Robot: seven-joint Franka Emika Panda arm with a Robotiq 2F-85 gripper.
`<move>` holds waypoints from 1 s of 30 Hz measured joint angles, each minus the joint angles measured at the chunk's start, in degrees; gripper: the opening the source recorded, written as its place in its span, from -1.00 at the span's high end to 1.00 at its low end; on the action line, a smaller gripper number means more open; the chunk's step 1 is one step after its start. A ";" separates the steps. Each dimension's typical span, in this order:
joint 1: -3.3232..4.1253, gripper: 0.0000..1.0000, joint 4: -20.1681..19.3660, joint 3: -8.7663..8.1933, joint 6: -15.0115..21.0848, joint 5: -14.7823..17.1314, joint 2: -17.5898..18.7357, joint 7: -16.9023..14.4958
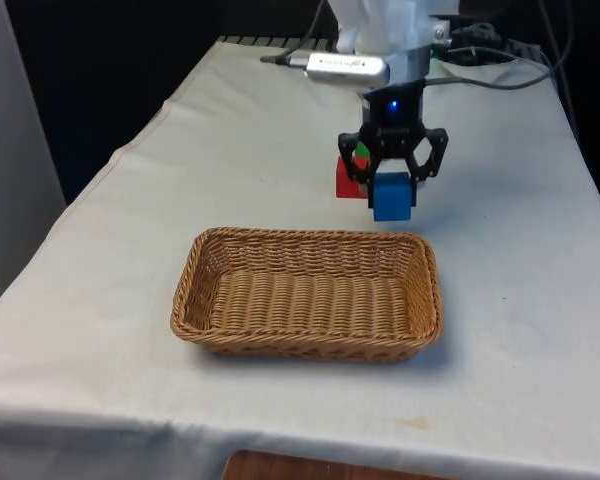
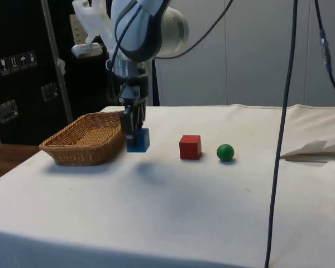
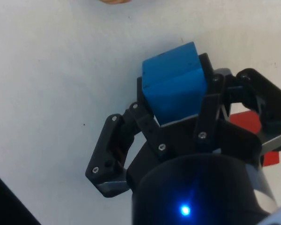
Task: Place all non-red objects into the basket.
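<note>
My gripper (image 1: 391, 192) is shut on a blue cube (image 1: 392, 197), which hangs a little above the cloth just beyond the far rim of the wicker basket (image 1: 307, 293), toward the front view's right. From the side, the blue cube (image 2: 138, 140) is beside the basket (image 2: 87, 137), held by the gripper (image 2: 135, 134). In the wrist view the blue cube (image 3: 174, 84) sits clamped in the gripper (image 3: 173, 101). A red cube (image 2: 190, 147) and a green ball (image 2: 225, 152) rest on the table farther from the basket; the red cube (image 1: 348, 178) and green ball (image 1: 361, 152) are partly hidden behind the gripper.
The basket (image 1: 190, 295) is empty inside. White cloth lies open to both sides of it. Cables (image 1: 490, 60) trail near the far end of the table. A crumpled fold of cloth (image 2: 318, 149) lies at the side view's right.
</note>
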 measured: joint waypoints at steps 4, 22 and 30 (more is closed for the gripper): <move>0.00 0.94 0.57 -0.29 -1.55 -0.97 -0.97 1.03; 0.00 0.94 7.62 -2.23 -11.34 -3.21 -1.95 4.01; -0.06 0.94 10.26 -2.46 -13.64 -3.21 -1.60 4.47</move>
